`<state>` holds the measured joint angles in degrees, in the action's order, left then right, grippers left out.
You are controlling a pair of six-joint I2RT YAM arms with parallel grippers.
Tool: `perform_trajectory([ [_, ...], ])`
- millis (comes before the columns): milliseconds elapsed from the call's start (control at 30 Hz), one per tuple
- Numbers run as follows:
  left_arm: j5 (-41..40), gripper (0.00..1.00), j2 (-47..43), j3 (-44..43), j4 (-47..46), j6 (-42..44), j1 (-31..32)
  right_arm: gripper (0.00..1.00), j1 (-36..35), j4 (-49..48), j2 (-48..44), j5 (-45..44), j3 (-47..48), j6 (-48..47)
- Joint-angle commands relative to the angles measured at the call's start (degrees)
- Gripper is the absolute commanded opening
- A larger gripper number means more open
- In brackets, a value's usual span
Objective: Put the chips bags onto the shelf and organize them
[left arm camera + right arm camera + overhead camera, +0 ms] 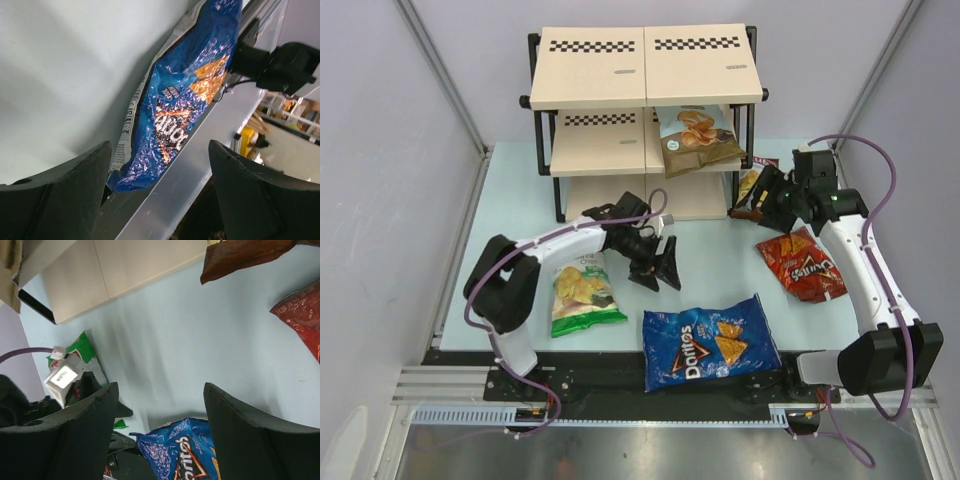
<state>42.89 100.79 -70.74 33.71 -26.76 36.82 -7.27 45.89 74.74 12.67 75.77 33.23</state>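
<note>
The shelf [645, 70] stands at the back, with a pale blue-and-brown chips bag [695, 138] on its middle tier. A green-white bag [582, 292], the large blue Doritos bag [712, 342] and a red Doritos bag [805, 263] lie flat on the table. By the shelf's right foot is a small dark brown-red bag [748, 198]. My left gripper [658, 272] hangs open between the green-white and blue bags; its wrist view shows the blue bag [185, 100] ahead of the empty left gripper [160, 160]. My right gripper [767, 192] is open beside the brown-red bag [240, 255], holding nothing.
The table's near metal rail [200, 165] runs just under the blue bag's edge. Grey enclosure walls [390, 150] close in both sides. The shelf's top boards and its middle left board [595, 145] are bare. A purple cable [880, 180] loops off the right arm.
</note>
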Motion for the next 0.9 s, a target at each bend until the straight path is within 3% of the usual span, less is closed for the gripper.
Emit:
perform_trajectory([
  [0,4.0,0.83,4.1,-0.4,-2.1,4.7,2.3,0.73,0.1,0.6,2.2,5.0,0.0,-2.9],
  [200,4.6,0.83,7.9,-0.1,-4.2,6.3,3.0,0.74,0.6,0.1,5.7,7.4,0.0,-2.8],
  [400,7.4,0.84,11.0,-1.4,0.5,11.6,4.0,0.74,0.7,-2.6,6.6,9.5,0.0,-1.9],
  [767,11.6,0.79,14.6,-1.7,3.6,15.8,7.6,0.75,1.6,2.2,5.6,7.1,0.0,-5.1],
  [867,13.2,0.72,15.0,-1.4,2.1,15.3,8.0,0.75,1.7,2.1,5.6,7.0,0.0,-4.5],
])
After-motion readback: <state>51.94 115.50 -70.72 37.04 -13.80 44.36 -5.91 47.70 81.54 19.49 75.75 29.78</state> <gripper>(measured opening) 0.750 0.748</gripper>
